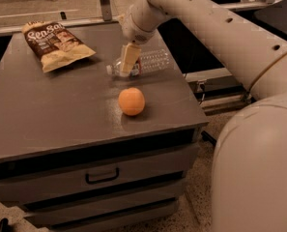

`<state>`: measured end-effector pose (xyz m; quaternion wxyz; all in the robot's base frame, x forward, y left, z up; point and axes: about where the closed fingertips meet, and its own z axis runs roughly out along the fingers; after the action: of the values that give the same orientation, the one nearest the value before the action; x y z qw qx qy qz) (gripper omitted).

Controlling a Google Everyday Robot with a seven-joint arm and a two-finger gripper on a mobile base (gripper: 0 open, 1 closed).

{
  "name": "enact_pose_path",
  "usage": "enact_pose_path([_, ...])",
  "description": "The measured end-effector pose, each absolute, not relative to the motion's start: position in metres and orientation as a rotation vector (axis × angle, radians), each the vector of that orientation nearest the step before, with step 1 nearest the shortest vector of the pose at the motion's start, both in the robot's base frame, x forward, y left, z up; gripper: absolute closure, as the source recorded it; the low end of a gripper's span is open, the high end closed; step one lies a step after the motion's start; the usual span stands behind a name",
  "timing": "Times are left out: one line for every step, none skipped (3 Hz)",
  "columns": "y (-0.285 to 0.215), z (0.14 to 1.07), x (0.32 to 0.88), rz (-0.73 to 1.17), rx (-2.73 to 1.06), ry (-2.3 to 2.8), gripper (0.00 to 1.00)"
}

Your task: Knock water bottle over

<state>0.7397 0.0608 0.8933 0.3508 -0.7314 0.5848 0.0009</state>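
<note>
The water bottle (pixel 152 61) is clear and ribbed, with a white cap and a white-and-red label band. It lies on its side on the grey cabinet top (pixel 61 110), at the back right, with its cap pointing left. My gripper (pixel 128 61) hangs from the white arm and sits right over the bottle's neck end, hiding part of the label. An orange (pixel 131 101) rests on the top just in front of the bottle and gripper.
A brown-and-cream snack bag (pixel 55 43) lies flat at the back left of the cabinet top. The cabinet has drawers below with a dark handle (pixel 102 176). The robot's white body (pixel 259 168) fills the right side. The cabinet's right edge is close to the bottle.
</note>
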Motion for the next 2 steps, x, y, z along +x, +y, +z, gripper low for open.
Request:
enact_pose_path([0.0468,0.9052,0.7377,0.019,-1.933,1.488,0.0])
enact_pose_path([0.0473,0.9045,0.7378,0.02,-1.932,1.489,0.0])
